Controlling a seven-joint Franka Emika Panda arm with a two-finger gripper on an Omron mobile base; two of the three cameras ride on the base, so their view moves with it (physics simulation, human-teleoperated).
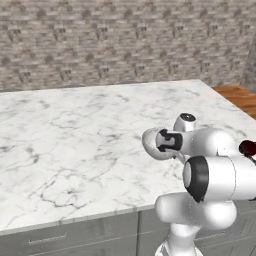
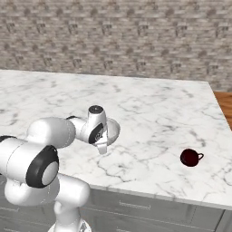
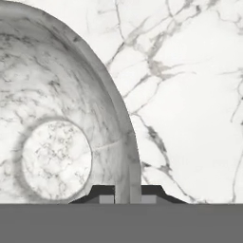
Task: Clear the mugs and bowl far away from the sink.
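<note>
Two finger tips of the gripper (image 3: 128, 199) pinch the rim of the bowl (image 3: 57, 118), one inside and one outside, jaws narrow. Bowl sits on the marble counter (image 2: 154, 104): judged rigid, thin-walled, smooth, likely slippery; the rim is the sensible hold. Farther right, the dark mug (image 2: 189, 157) stands near the counter's edge.

Glossy white arm (image 1: 210, 175) of rounded, bulbous segments, black bands at the joints, a grey-capped wrist knob, small dark claw (image 3: 128, 198) tips.
</note>
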